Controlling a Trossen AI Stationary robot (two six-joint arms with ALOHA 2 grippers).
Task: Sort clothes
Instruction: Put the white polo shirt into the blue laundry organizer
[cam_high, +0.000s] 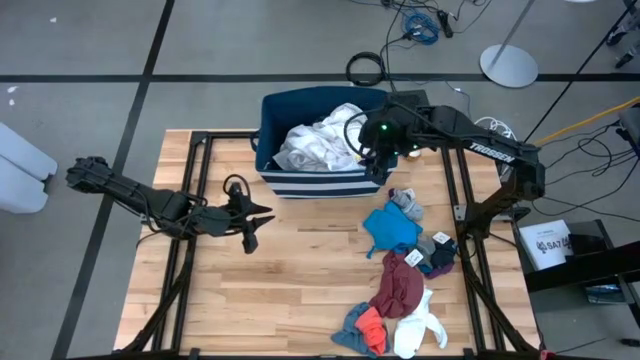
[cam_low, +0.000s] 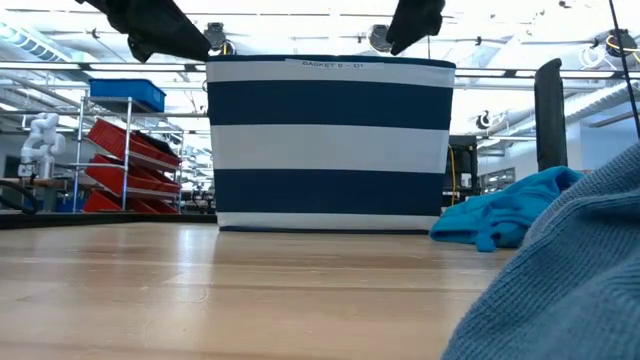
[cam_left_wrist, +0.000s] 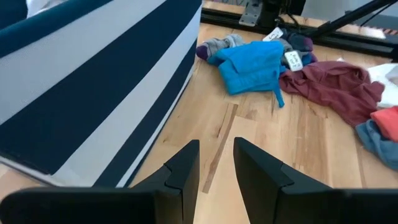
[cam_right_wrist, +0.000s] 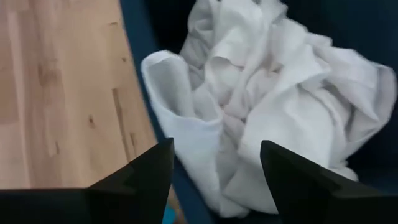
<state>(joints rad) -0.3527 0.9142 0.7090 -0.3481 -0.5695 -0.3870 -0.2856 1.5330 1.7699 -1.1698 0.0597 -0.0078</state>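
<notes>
A blue-grey cloth (cam_low: 560, 290) lies nearest the low camera. The right gripper (cam_right_wrist: 214, 168) hangs spread and empty over the white laundry (cam_high: 318, 142) in the striped bin (cam_high: 310, 184). The left gripper (cam_left_wrist: 216, 163), slightly parted, holds nothing above the bare table (cam_high: 300, 270). Unsorted clothes (cam_high: 400, 280) lie heaped at the table's right side.

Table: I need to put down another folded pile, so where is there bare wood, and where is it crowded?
Bare wood lies in front of the striped bin, from the left end effector across to the blue shirt. The table's right side is crowded: the maroon top and white socks.
</notes>
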